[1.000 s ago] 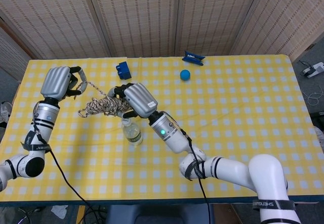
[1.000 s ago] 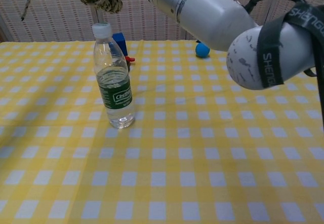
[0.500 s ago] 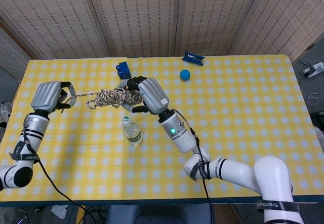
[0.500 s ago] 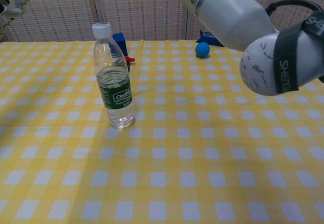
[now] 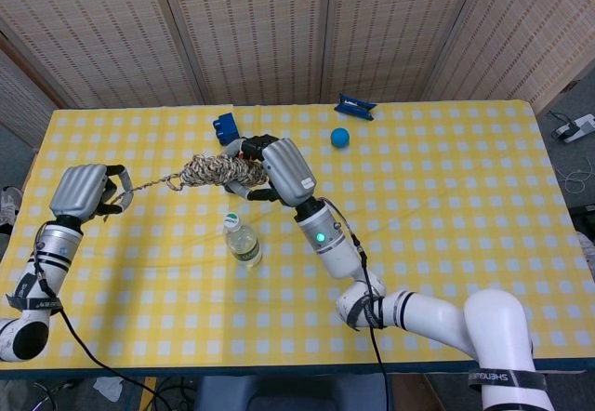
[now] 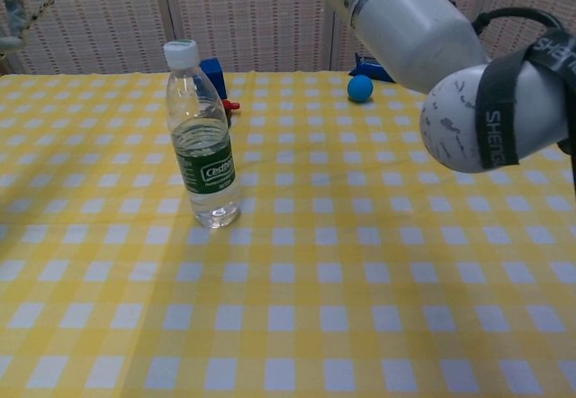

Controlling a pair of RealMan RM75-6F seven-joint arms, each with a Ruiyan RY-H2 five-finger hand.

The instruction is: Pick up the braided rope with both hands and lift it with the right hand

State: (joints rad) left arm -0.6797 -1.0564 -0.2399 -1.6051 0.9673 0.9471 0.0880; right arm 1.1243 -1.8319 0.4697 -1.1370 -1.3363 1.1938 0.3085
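Yellow-checked tabletop [image 5: 446,206] lies under me. My right hand [image 5: 279,169] grips the rope [image 5: 218,171] bundle aloft, fingers wrapped around it. My left hand [image 5: 82,191], near the left edge, pinches its tail.

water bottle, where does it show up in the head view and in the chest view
Head view: the water bottle stands left of centre, below the rope bundle.
Chest view: the same bottle stands upright, left of centre, close to the camera.
Shared landmark: the blue ball, further back and to the right.
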